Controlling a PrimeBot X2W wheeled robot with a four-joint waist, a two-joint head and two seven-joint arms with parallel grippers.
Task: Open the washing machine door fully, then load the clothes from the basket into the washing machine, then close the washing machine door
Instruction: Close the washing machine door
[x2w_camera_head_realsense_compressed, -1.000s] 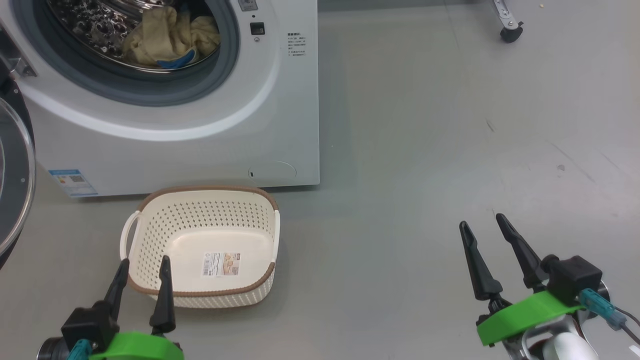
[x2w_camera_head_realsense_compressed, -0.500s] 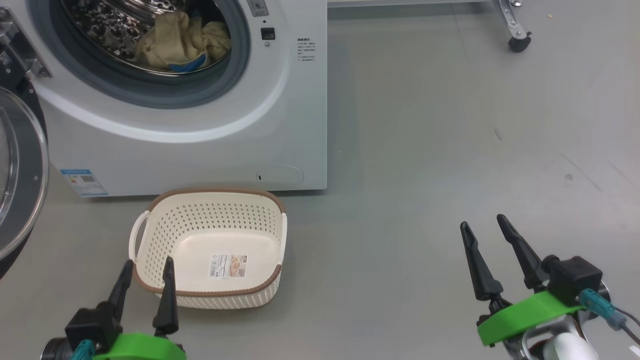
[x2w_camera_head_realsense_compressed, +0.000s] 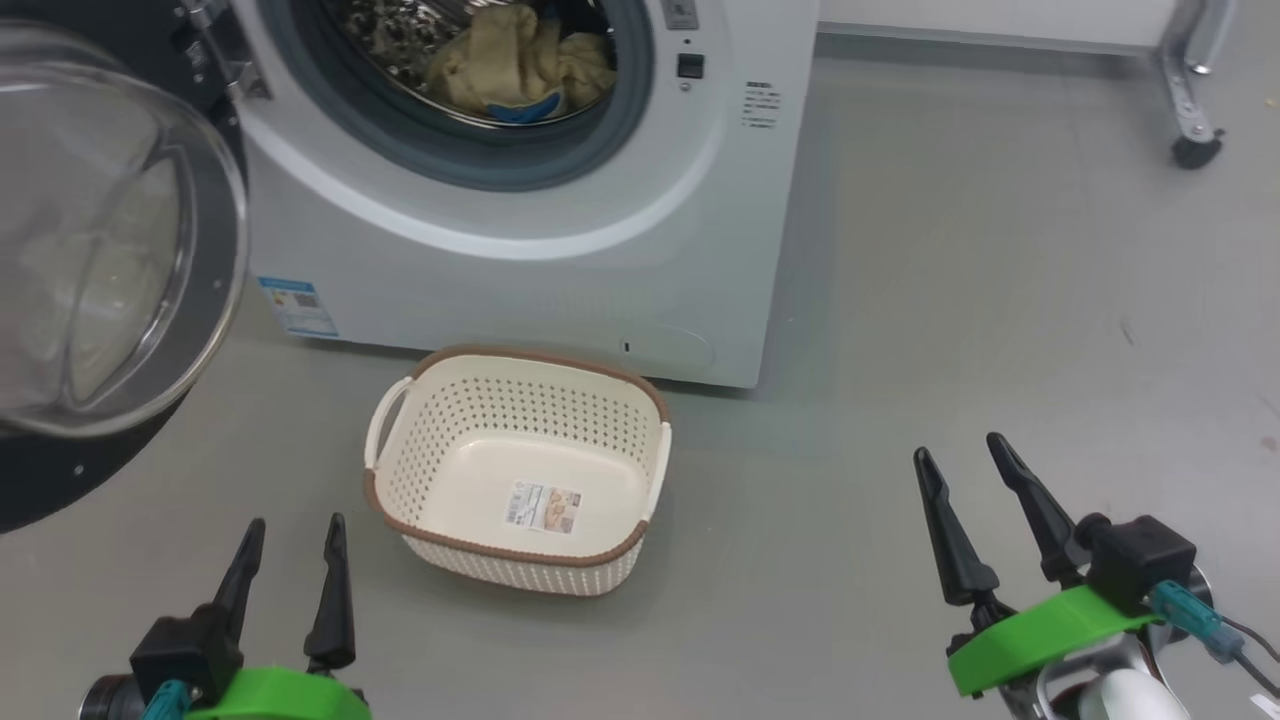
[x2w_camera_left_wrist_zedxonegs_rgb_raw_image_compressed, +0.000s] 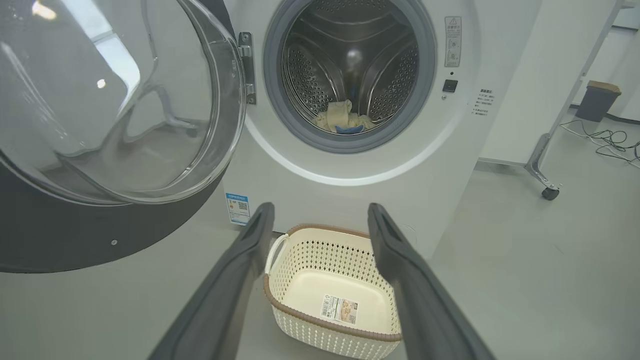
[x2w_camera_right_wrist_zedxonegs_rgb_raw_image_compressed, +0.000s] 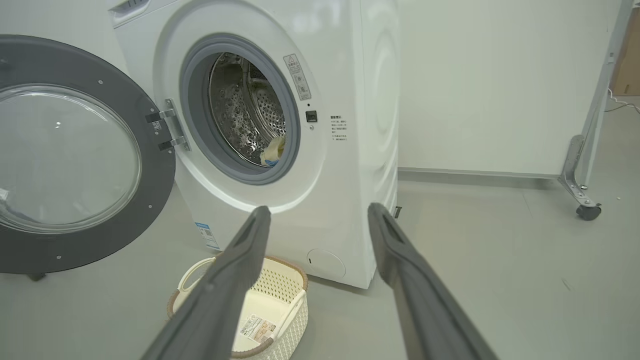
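Observation:
The white washing machine (x2w_camera_head_realsense_compressed: 560, 260) stands with its door (x2w_camera_head_realsense_compressed: 110, 250) swung wide open to the left, glass bowl facing me. Pale yellow clothes (x2w_camera_head_realsense_compressed: 520, 60) with a blue cuff lie inside the steel drum, also seen as clothes (x2w_camera_left_wrist_zedxonegs_rgb_raw_image_compressed: 342, 120) and clothes (x2w_camera_right_wrist_zedxonegs_rgb_raw_image_compressed: 272, 150). The cream basket (x2w_camera_head_realsense_compressed: 640, 440) sits on the floor before the machine, holding nothing but its label sticker. My left gripper (x2w_camera_head_realsense_compressed: 290, 535) is open, low at the basket's left. My right gripper (x2w_camera_head_realsense_compressed: 960, 450) is open over bare floor, far right of the basket.
A metal frame leg on a caster (x2w_camera_head_realsense_compressed: 1190, 150) stands at the far right on the grey floor. A dark bin (x2w_camera_left_wrist_zedxonegs_rgb_raw_image_compressed: 600, 100) and loose cables (x2w_camera_left_wrist_zedxonegs_rgb_raw_image_compressed: 610, 145) lie beyond it. A white wall panel (x2w_camera_right_wrist_zedxonegs_rgb_raw_image_compressed: 500, 85) runs behind the machine.
The whole head view has shifted: the camera turned left, so machine, door and basket sit further right in frame. Both grippers keep their place and stay open.

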